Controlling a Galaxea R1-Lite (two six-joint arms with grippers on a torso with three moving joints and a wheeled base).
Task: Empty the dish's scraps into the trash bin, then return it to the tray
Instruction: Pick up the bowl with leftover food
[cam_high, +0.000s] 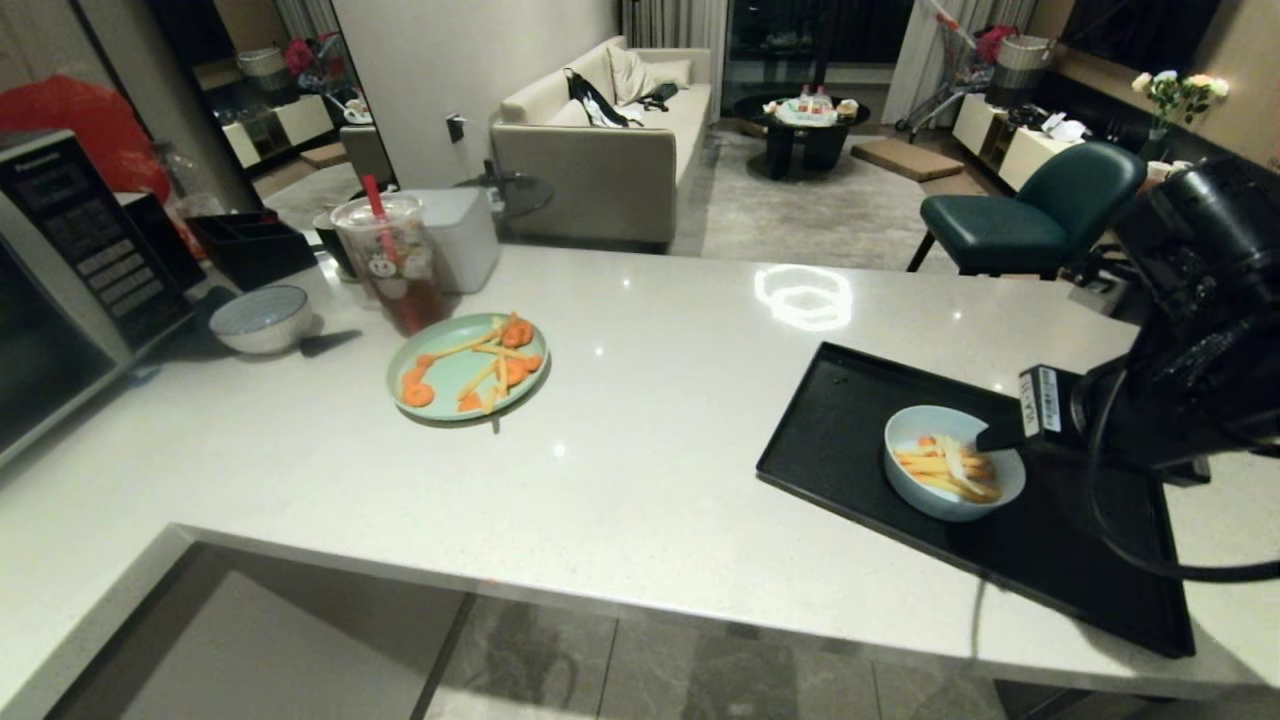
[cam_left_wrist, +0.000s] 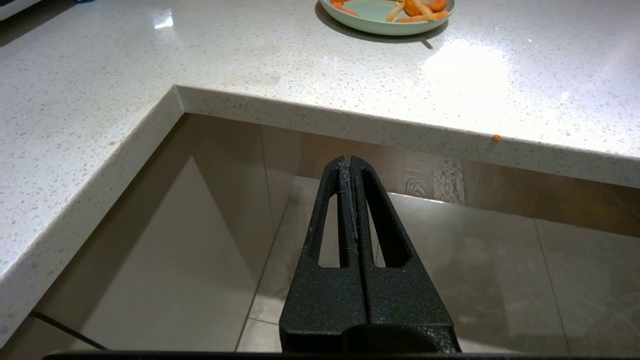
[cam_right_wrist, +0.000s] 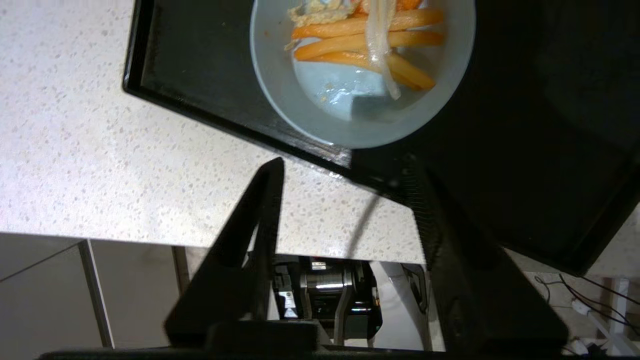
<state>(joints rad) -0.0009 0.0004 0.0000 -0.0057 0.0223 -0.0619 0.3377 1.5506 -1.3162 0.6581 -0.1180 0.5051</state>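
While the dish sits on the tray, right gripper hovers just beside it, fingers spread, empty.
Dish holds the scraps: fries, carrot. Left gripper closed, off-counter.

microwave — "panasonic" brand along its top edge.
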